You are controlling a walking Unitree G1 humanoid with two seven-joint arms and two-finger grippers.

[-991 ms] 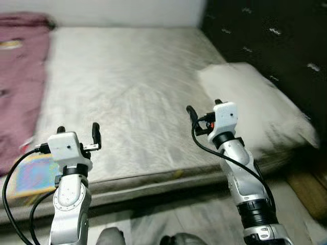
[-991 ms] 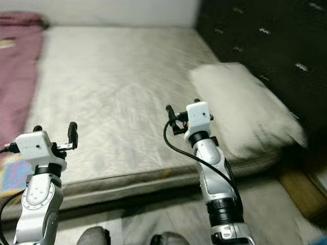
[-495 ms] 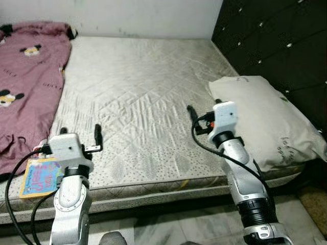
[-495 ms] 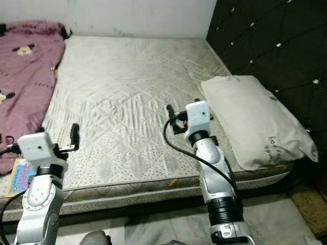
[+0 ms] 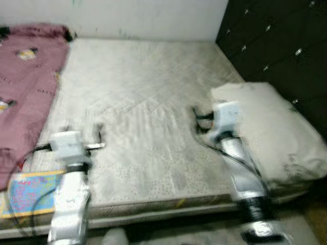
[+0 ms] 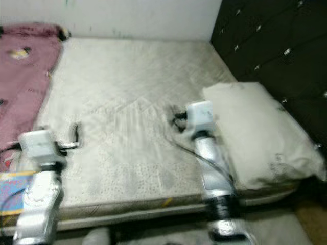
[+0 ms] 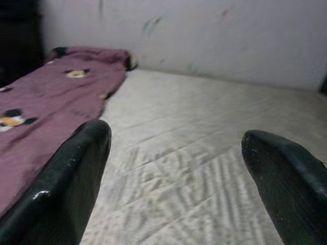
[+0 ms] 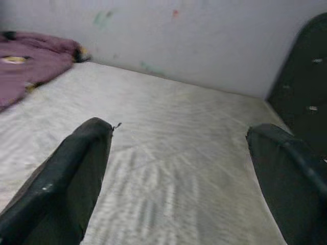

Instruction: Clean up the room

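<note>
Left eye view blurs both arms over the mattress [image 5: 148,97].

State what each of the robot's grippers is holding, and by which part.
Nothing is held. The left gripper and right gripper are both open above the mattress.

A bare quilted mattress [image 5: 148,107] is seen against a white wall [image 5: 127,18], and a dark tufted headboard [image 5: 276,51] is set along its right side.

One pillow [image 5: 273,133], one blanket [image 5: 23,92], one book [image 5: 28,191]
</note>
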